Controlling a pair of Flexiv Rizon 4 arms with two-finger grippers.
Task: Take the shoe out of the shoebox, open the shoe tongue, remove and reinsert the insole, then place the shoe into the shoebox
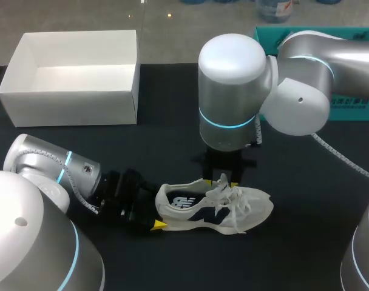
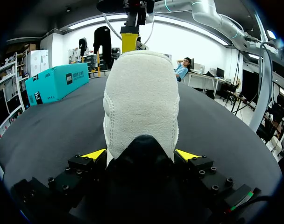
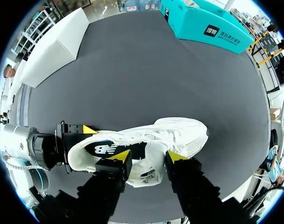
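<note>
— Where's the shoe [image 1: 215,209]?
— Out on the table [image 1: 294,254], upright on its sole. Shoebox [image 1: 69,106] well apart from the shoe, off beyond its heel end, with nothing visible inside.
— Held?
— Pinched at the shoe's heel from both sides by the left gripper [image 2: 139,155]. Right gripper [image 3: 147,157] down over the shoe's mouth, with a white flap [image 3: 146,175] right at it — tongue or insole, hard to say. Not yet closed on that flap, merely around it.
— Risks?
— Pulling up too hard and dragging the whole shoe out of the heel grip. Catching the laces just toeward of the flap. Tugging sideways, twisting the soft heel and tipping the shoe over. Losing the flap, if the hold is only light.
</note>
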